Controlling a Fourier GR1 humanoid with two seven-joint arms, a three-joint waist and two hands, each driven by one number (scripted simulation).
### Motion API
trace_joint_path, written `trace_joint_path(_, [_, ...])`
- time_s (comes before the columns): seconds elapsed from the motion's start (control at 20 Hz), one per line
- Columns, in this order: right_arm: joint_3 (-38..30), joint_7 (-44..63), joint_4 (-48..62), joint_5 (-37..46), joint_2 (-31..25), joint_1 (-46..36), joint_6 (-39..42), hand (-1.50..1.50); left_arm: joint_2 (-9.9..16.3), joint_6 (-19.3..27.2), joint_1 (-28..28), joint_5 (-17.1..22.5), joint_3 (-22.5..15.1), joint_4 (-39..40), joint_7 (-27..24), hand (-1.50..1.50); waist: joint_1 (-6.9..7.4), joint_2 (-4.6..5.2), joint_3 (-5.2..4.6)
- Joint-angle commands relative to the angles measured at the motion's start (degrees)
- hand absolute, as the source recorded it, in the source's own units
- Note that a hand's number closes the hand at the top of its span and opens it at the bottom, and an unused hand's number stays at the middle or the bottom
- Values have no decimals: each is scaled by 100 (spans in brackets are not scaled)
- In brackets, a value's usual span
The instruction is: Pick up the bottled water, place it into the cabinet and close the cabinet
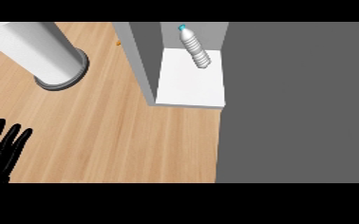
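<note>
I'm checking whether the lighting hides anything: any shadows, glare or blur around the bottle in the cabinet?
Head view: flat, even light, no glare, no blur; the bottled water reads clearly on the white cabinet shelf; only a soft shadow rings the white cylinder.

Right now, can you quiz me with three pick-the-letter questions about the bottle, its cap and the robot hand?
1. Where is the bottle?
A. on the white shelf inside the cabinet
B. on the wooden counter
C. in the robot hand

2. What colour is the bottle's cap?
A. red
B. blue
C. black

3. How is the left robot hand?
A. curled round the bottle
B. pressing the cabinet
C. open, fingers up, at the view's left edge

Answers:
1 A, the bottle stands on the shelf between the grey walls.
2 B, the top of the bottle is light blue.
3 C, its black fingers are straight and hold nothing, far from the bottle.
</note>
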Motion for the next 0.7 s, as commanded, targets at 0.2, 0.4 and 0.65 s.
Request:
trace_joint_path(0.2, [686,800,-1168,854,96,-687,-961,150,297,-383,440,172,335,20,-77,-150,101,-2,-9])
trace_joint_path(0.4, [1083,1056,-999,856,192,-1159,-1414,150,446,-552,543,304,588,34,-99,-150,128,-24,-17])
trace_joint_path(0.65, [1552,1369,-767,972,453,-2073,-2063,150,512,-856,737,414,733,114,-188,-150,235,7,-11])
